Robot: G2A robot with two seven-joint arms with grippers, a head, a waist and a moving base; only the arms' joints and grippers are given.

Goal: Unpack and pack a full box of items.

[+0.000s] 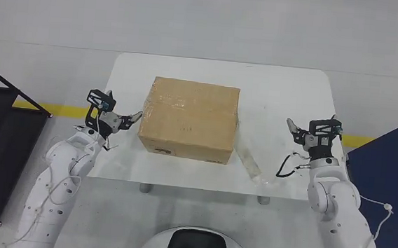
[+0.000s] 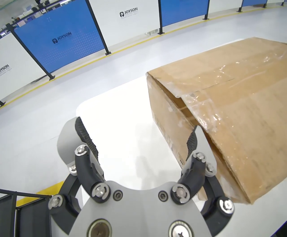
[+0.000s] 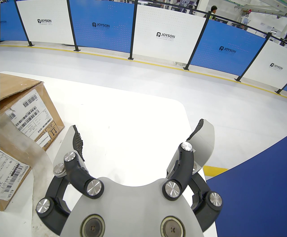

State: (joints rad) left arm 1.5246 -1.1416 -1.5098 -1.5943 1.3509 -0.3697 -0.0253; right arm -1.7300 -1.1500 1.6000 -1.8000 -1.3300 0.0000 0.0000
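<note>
Flanking a closed box before unpacking

Waiting shut in the middle of the white table, the cardboard box has its top flaps down under glossy clear tape. At the end of the box nearest the left arm, the flap edge gapes slightly and the tape there looks torn and wrinkled, probably the easiest place to start opening.

The left gripper sits just beside that end of the box with its jaws spread wide and nothing between them. In its wrist view, one fingertip is very near the box's corner edge, though contact cannot be confirmed. That placement suits hooking or lifting the loose flap.

The right gripper hangs well apart from the opposite end of the box, also spread open and empty. It seems parked there to leave the box top free, or to brace the box later.

A translucent strip of plastic trails from the box's near corner across the table toward the robot. Shipping labels cover the box end facing the right arm.

Judging by the closed flaps, unpacking has not yet begun.
</note>
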